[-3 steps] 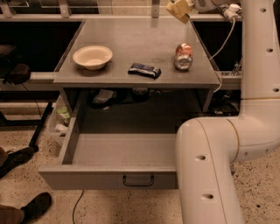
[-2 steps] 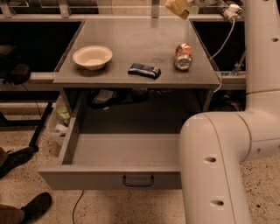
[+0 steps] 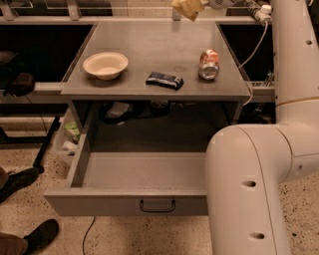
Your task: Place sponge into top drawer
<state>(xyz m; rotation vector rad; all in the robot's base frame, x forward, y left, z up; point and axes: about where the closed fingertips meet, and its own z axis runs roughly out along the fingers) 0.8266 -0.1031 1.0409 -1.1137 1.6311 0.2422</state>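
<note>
The sponge (image 3: 186,7), yellow foam side showing, hangs in the air at the top edge of the camera view, above the table's far edge. My gripper (image 3: 205,4) is at the top edge, shut on the sponge, and is mostly cut off by the frame. The top drawer (image 3: 124,201) is pulled wide open below the tabletop. Its grey floor (image 3: 142,169) is bare at the front, with dark things at the back, and the dark handle (image 3: 157,205) sits on the front panel. My white arm (image 3: 249,164) hides the drawer's right end.
On the grey tabletop (image 3: 149,45) stand a cream bowl (image 3: 105,64) at the left, a dark flat wrapper (image 3: 164,79) in the middle and a red-and-white can (image 3: 209,63) at the right. A person's shoes (image 3: 30,234) are on the floor at the lower left.
The sponge in my gripper has moved a little to the left along the top edge. The arm's elbow has shifted slightly. The drawer and table items have not moved.
</note>
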